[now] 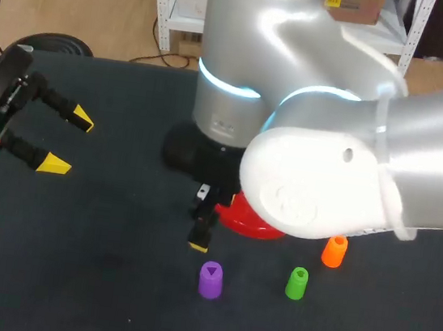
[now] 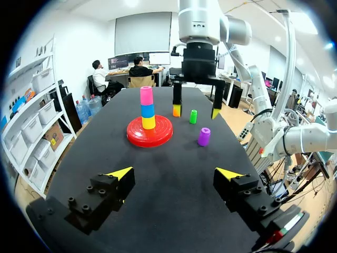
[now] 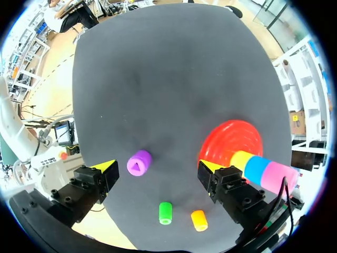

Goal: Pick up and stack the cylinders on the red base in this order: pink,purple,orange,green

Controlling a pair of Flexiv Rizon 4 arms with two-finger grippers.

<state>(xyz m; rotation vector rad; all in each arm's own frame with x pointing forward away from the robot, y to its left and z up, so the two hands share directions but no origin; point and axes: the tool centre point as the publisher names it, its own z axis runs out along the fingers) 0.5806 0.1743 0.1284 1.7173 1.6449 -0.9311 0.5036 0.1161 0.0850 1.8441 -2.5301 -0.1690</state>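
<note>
- Between the spread fingers of the right gripper (image 3: 157, 169), in its wrist view, stands the purple cylinder (image 3: 139, 162) — upright, long axis vertical, off-centre toward one finger, touching neither.
- Right gripper: wide open, empty, hanging over the table (image 3: 158, 79); by far the nearer.
- Left gripper (image 1: 68, 143): wide open, empty, well apart near the table's left edge.
- Red base (image 3: 231, 138) lies just beside; the pink cylinder (image 3: 279, 176) tops its stack (image 3: 250, 164), so purple is judged next.
- Head view: right arm (image 1: 330, 147) hides the stack and most of the base — only one right finger shows. Height above the purple cylinder is hard to judge.

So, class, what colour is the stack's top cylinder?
The top cylinder is pink, clearest in the left wrist view.
</note>
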